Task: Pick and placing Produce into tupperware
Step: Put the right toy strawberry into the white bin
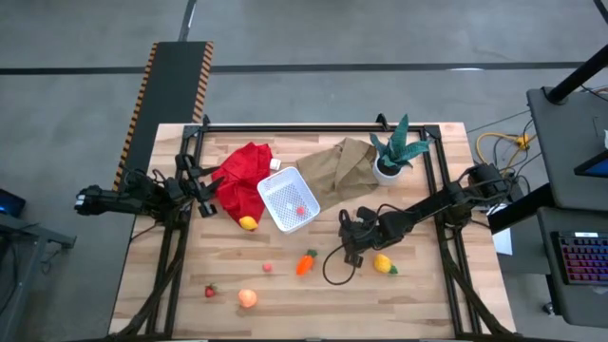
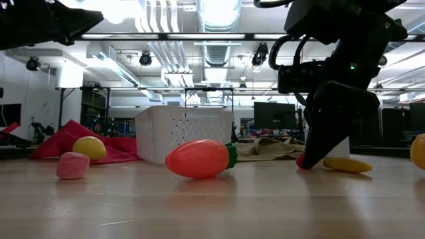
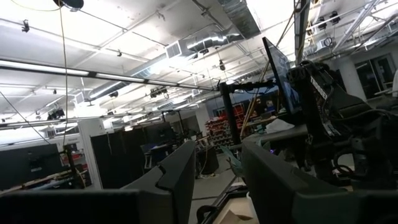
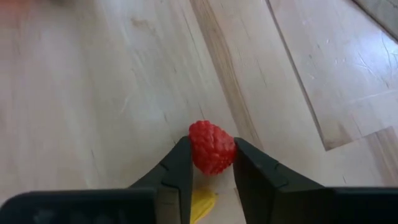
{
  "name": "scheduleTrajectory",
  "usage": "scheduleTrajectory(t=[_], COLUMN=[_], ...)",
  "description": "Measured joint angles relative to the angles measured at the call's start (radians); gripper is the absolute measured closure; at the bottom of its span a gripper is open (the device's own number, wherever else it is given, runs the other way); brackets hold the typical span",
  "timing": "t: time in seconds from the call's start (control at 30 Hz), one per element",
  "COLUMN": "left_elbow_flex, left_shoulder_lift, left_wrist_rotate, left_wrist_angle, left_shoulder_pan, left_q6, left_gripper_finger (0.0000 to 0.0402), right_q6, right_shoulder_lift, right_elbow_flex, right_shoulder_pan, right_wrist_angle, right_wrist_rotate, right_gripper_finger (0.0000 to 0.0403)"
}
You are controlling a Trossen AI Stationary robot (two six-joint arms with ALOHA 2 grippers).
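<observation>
The white tupperware (image 1: 288, 201) sits mid-table with one red berry (image 1: 301, 211) inside. On the wood lie a carrot (image 1: 305, 263), a lemon (image 1: 248, 223) by the red cloth, a second lemon (image 1: 384, 263), a pink piece (image 1: 268, 268), a red berry (image 1: 210, 291) and a peach ball (image 1: 247, 298). My right gripper (image 1: 350, 255) points down just left of the second lemon, shut on a red raspberry (image 4: 211, 149). My left gripper (image 1: 204, 185) hangs open over the red cloth's left edge, its fingers (image 3: 180, 174) facing the room. My right gripper (image 4: 212, 142) pinches the raspberry between its two fingertips, one finger on each side of the berry's body (image 4: 198, 152). The fingers come from above, pointing down. The berry (image 2: 300, 160) is at table height; whether it still rests on the wood I cannot tell.
A red cloth (image 1: 242, 176) lies left of the tupperware, a brown cloth behind it, and a potted plant (image 1: 394, 152) at the far right. A black cable loops from my right arm at its gripper. Open wood lies along the near edge.
</observation>
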Motion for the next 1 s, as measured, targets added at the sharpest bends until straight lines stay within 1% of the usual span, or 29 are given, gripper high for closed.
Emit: scheduleTrajectory(t=[0.17,0.33,0.5,0.6,0.7,0.83,1.0], left_elbow_flex=[0.000,0.000,0.000,0.000,0.000,0.001,0.001], left_shoulder_lift=[0.000,0.000,0.000,0.000,0.000,0.000,0.000], left_wrist_rotate=[0.000,0.000,0.000,0.000,0.000,0.000,0.000], left_wrist_angle=[0.000,0.000,0.000,0.001,0.001,0.002,0.002], left_shoulder_pan=[0.000,0.000,0.000,0.000,0.000,0.000,0.000], left_q6=[0.000,0.000,0.000,0.000,0.000,0.000,0.000], left_gripper_finger=[0.0283,0.0283,0.0283,0.0283,0.0283,0.0283,0.0283], right_q6=[0.000,-0.011,-0.042,-0.082,-0.138,-0.200,-0.262], right_shoulder_lift=[-0.004,-0.011,-0.012,-0.012,-0.013,-0.006,-0.005], right_elbow_flex=[0.000,0.028,0.110,0.168,0.232,0.306,0.351], right_shoulder_pan=[0.000,0.000,-0.002,-0.003,-0.014,-0.050,-0.115], right_wrist_angle=[0.001,0.002,0.005,0.008,0.014,0.018,0.019], right_wrist_rotate=[-0.006,-0.008,0.007,0.042,0.052,0.055,0.054], right_gripper_finger=[0.0309,0.0322,0.0321,0.0321,0.0324,0.0324,0.0325])
